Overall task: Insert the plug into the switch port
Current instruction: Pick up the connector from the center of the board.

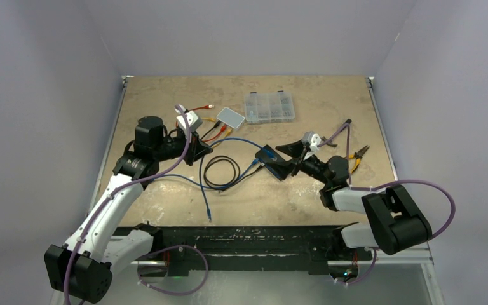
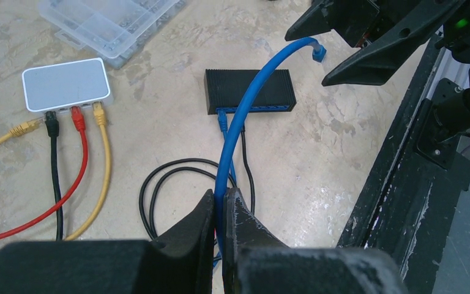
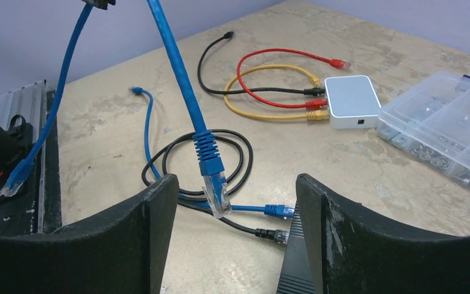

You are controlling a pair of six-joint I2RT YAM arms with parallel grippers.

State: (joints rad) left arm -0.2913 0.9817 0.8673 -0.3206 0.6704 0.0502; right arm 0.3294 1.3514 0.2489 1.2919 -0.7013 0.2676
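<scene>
A clear plastic plug (image 3: 218, 196) with a ribbed blue boot hangs nose-down in the air between the spread fingers of the right hand (image 3: 235, 182). Neither finger seems to touch it, so that hand is released. The plug ends a blue cable (image 2: 249, 92), which arcs up from the left hand (image 2: 221, 196); that hand is clenched on the cable farther back.

The black switch (image 2: 275, 89), a ribbed rectangular box, lies flat on the bench (image 2: 318, 159), at about 5 o'clock of the plug in the right wrist view.

The plug is probably light and rigid, with a thin latch tab that could snap. The cable looks springy and may twist the plug off line. The boot, just behind the clear body, seems the safest place to grasp.

A black coil (image 2: 141, 196) rests at 7 o'clock of the switch in the left wrist view. A glossy white box (image 2: 66, 84) with coloured leads sits at 9 o'clock. A clear compartment case (image 2: 107, 21) is beyond that. The bench is mottled tan.
</scene>
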